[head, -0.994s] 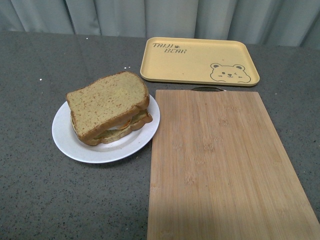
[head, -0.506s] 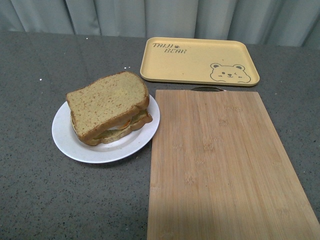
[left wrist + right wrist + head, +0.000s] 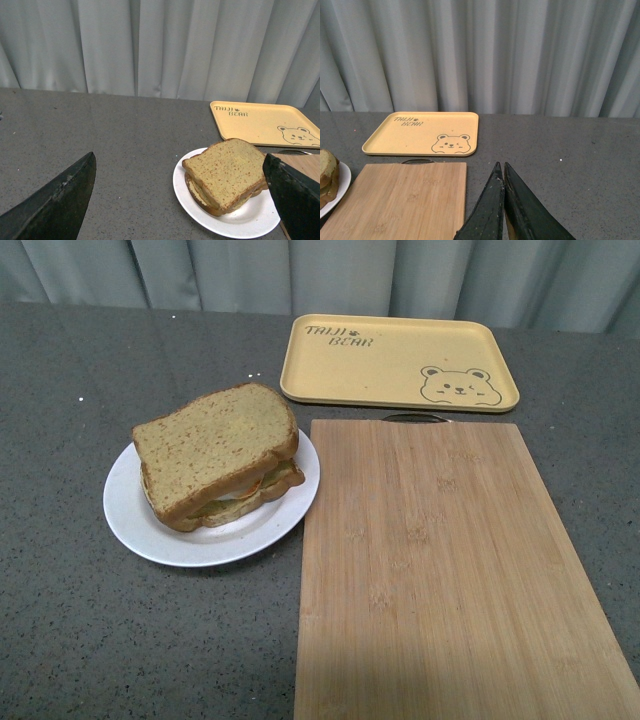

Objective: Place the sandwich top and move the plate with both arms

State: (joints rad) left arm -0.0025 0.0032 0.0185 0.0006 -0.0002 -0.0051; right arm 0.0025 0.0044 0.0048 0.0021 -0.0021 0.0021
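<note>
The sandwich top (image 3: 212,443), a plain speckled brown slice, lies on the stacked sandwich on the round white plate (image 3: 135,520) at the table's left. Both also show in the left wrist view, the slice (image 3: 227,171) on the plate (image 3: 240,222). My left gripper (image 3: 181,186) is open and empty, hanging above the table short of the plate, its fingers (image 3: 60,200) wide apart. My right gripper (image 3: 501,169) is shut and empty, over bare table beside the wooden board's right edge. Neither arm shows in the front view.
A wooden cutting board (image 3: 440,570) lies right of the plate, touching or nearly touching its rim. A yellow bear tray (image 3: 398,362) sits behind the board. Grey curtains close off the back. The tabletop is dark grey and speckled.
</note>
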